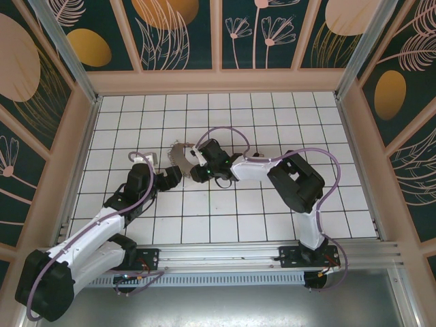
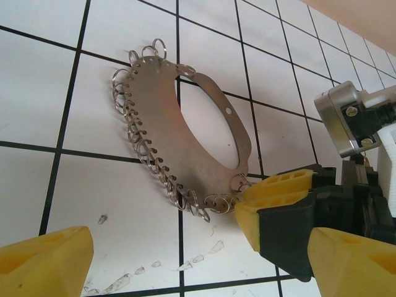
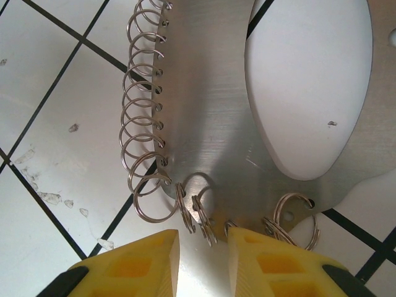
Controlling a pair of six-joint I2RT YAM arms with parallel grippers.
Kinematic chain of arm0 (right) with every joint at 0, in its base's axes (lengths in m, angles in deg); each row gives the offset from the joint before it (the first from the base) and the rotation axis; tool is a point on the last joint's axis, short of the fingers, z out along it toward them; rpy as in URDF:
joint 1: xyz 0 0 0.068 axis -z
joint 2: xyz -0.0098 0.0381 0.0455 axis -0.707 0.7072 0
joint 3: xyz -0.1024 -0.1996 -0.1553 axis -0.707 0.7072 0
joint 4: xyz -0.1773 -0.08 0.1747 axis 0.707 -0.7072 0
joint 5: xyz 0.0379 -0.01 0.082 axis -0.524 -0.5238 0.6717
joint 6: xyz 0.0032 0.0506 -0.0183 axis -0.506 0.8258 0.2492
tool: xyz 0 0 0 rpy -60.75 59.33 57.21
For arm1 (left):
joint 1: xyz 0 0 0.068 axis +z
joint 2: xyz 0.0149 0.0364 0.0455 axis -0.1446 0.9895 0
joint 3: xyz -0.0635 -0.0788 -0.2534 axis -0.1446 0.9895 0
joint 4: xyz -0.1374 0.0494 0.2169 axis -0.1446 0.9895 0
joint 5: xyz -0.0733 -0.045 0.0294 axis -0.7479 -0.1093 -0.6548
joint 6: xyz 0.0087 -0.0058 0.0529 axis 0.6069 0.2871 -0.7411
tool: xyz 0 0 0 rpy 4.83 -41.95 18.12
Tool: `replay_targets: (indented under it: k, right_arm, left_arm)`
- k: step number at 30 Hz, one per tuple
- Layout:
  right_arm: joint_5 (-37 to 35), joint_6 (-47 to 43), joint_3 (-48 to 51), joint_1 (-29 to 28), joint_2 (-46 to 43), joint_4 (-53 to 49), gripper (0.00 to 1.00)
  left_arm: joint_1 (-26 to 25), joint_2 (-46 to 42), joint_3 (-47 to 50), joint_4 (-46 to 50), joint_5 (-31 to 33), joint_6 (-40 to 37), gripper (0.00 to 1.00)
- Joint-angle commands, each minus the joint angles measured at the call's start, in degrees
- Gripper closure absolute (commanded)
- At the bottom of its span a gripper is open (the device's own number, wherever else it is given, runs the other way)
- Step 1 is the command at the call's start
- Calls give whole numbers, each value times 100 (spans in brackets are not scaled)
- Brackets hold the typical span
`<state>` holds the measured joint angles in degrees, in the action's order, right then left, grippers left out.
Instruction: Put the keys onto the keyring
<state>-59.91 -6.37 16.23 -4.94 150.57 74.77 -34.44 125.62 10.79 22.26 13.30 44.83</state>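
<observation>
**Left gripper [image 2: 198, 269] agape short of the keyring [image 2: 154, 117]; right gripper [image 3: 204, 250] at its ringed edge**

Nearest the left wrist camera I find the left arm's yellow fingers [image 2: 43, 263] in the two lower corners. They stand wide apart with white tile between them and grip nothing. Small flecks [image 2: 148, 269] mark that tile.

Just beyond lies the keyring, a flat, dull-silver plate with an oval cut-out. A row of split rings [image 2: 133, 133] is threaded along its outer edge. From above I place it on the tiled table [image 1: 272, 225], left of centre and roughly midway between near edge and far wall. It sits just beyond the left gripper and immediately left of the right one.

The right arm is stretched in from the right. Its yellow fingers [image 3: 130, 266] stand a narrow gap apart at the plate's right-hand end. Several rings at that end sit in the gap, and one finger touches them. Whether the fingers actually pinch a ring I cannot tell, nor whether the plate lies quite flat.

Beyond it, white tile runs on to the patterned far wall [image 1: 218, 34].
</observation>
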Motion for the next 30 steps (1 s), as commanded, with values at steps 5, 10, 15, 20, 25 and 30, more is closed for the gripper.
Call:
replay_targets:
  k: [5, 10, 15, 20, 25, 30]
  right_arm:
    - [115, -7, -181, 27, 250, 88, 74]
    - [169, -5, -179, 45, 298, 133, 74]
    - [194, -5, -174, 54, 313, 205, 80]
    - [178, -24, -164, 59, 317, 212, 86]
    - [166, -61, -142, 71, 280, 199, 93]
    - [134, -237, 103, 71, 25, 342, 98]
  left_arm:
    - [30, -113, -11, 20, -67, -5, 11]
    - [29, -114, -12, 29, -75, -11, 11]
    - [30, -123, 5, 29, -84, -1, 11]
    - [33, -140, 0, 29, -92, -5, 11]
    - [29, -141, -27, 38, -121, -5, 11]
    - [30, -175, -68, 94, -139, -30, 11]
